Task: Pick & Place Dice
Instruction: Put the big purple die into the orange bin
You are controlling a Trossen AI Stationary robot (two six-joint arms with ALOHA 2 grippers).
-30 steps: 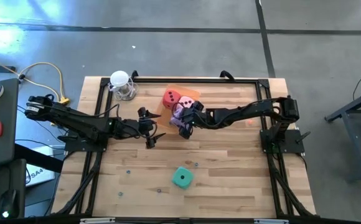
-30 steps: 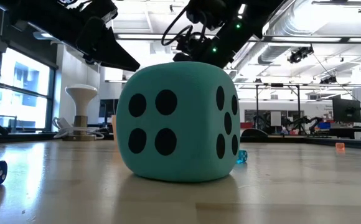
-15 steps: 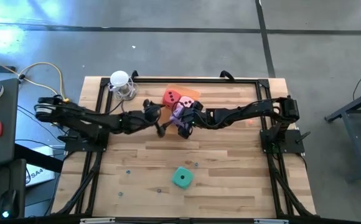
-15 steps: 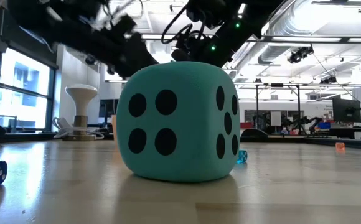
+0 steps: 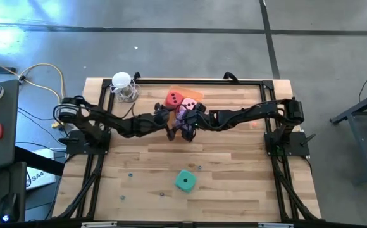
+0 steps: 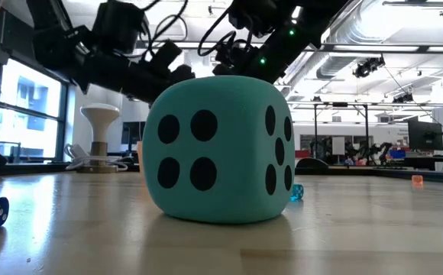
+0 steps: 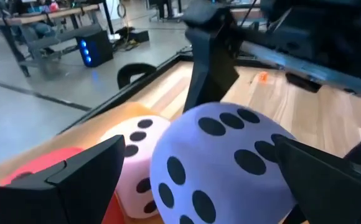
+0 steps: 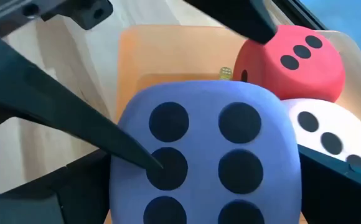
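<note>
Reaching farther across the tabletop [image 5: 234, 183] than a second earlier, the left hand [image 5: 172, 126] has closed in on the purple die [image 5: 182, 117] from the left, where the right hand [image 5: 188, 124] was already waiting and has not shifted. Both hands stand spread wide, their dark fingers [image 7: 75, 177] flanking the purple die on either side; whether any finger of the left hand actually touches it cannot be told. From the right wrist view the purple die [image 8: 208, 155] shows its six-pip face, with one finger of the other arm crossing in front of it. Just behind it sits the translucent orange tray [image 5: 193, 94], near the far edge of the tabletop, holding the red die [image 5: 173, 99] and the pink die [image 5: 190, 103] side by side, touching; the red one shows three pips in the right wrist view. The purple die is at the tray's near edge, and whether it rests inside or just outside the tray, or is held up off it, cannot be told. Well apart from the group, the teal-green die [image 5: 185, 181] stands alone on the near half of the tabletop, filling the low view with its four-pip face. A small white lamp-like stand [image 5: 123, 86] sits at the far left corner
</note>
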